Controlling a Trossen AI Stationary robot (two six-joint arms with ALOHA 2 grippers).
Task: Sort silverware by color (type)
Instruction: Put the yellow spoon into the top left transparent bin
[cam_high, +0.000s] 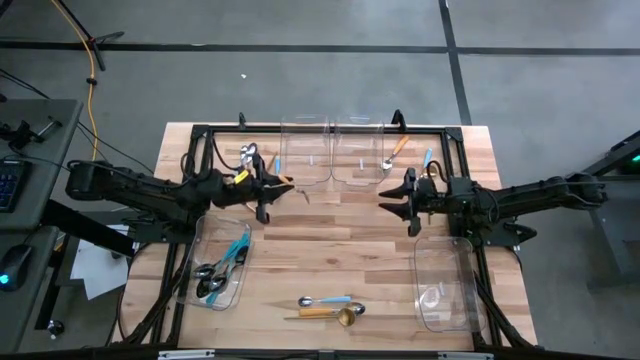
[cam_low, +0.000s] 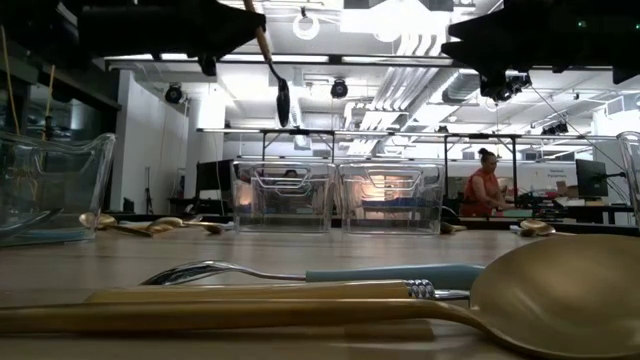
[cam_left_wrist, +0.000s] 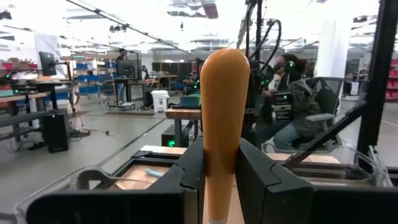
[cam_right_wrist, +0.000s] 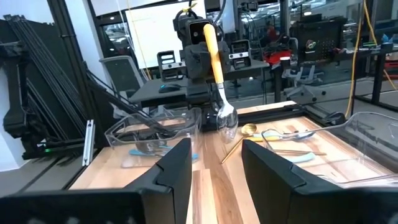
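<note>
Around your wooden tabletop you have grey concrete floor; behind, ceiling lights, workbenches and a seated person.

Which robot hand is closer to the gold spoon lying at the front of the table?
Neither clearly. The gold spoon lies midway along the front edge; the left gripper, holding an orange-handled spoon, and the empty right gripper hover similarly far behind it.

You are in a big robot lab: a grey floor, work desks, screens and office chairs.
</note>
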